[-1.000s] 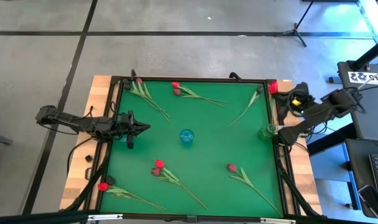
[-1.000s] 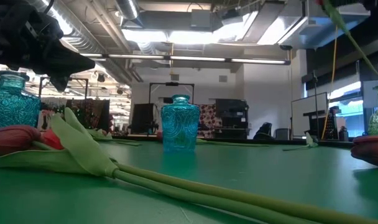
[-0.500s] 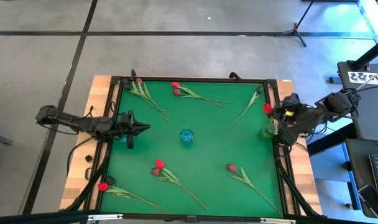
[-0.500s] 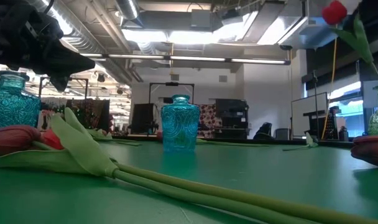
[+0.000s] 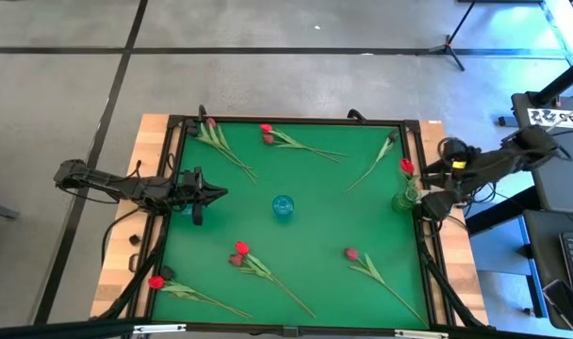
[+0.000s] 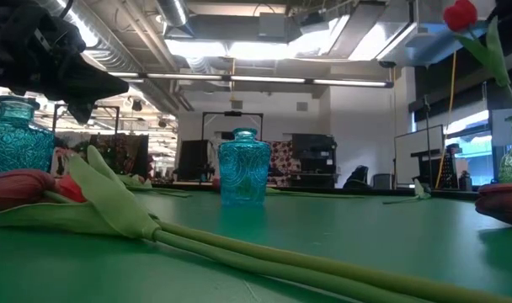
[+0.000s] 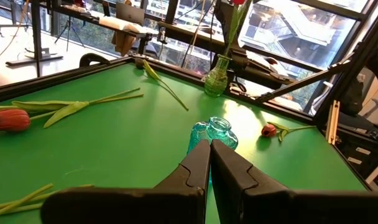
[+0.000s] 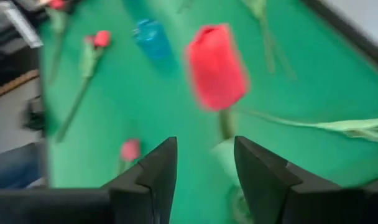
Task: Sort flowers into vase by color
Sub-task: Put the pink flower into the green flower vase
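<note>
High view, green table (image 5: 315, 235), grey floor (image 5: 268, 56)

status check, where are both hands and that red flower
Right hand open, at the table's right edge, clear of the red flower. Flower stands in the green vase. Left hand shut, waiting at the left edge. Nothing in the way.

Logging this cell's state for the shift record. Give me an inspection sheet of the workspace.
Surface: green mat in a black frame.
Job's things: red flower upright in the green vase; blue vase mid-mat; other flowers lie loose, three groups near the front.
Clutter: nothing seen.
Grippers: left gripper shut, over the mat's left side; right gripper open, empty, by the green vase.
Cables: black cables beside the mat's left edge.
Surroundings: grey floor; tripod behind.
</note>
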`<state>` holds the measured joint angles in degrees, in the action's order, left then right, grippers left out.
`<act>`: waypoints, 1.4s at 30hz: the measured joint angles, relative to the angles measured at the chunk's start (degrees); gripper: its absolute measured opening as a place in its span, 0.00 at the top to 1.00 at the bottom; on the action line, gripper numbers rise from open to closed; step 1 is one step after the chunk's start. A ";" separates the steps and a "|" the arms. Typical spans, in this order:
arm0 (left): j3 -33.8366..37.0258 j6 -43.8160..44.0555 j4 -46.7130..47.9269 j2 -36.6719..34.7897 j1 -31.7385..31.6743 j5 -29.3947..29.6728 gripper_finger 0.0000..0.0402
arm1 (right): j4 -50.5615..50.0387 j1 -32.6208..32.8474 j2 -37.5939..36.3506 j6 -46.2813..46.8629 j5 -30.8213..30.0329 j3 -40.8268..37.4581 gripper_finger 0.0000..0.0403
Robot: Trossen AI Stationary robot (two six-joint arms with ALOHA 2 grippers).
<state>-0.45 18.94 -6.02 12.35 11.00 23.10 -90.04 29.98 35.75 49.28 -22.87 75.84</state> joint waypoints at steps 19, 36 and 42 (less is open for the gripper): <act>0.00 0.00 0.00 0.00 0.00 0.00 0.97 | 19.92 -0.01 0.42 -19.88 -12.38 10.66 0.60; -0.04 12.26 -37.50 1.71 -0.05 -4.56 0.97 | 56.77 -0.02 11.12 -46.57 -32.82 10.57 0.60; -6.49 16.82 -38.32 10.74 0.08 -4.31 0.97 | 63.51 -0.02 16.08 -46.66 -35.02 10.57 0.60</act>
<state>-6.94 35.76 -44.34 23.08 11.08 18.79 -26.54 29.95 51.83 2.62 -57.89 86.41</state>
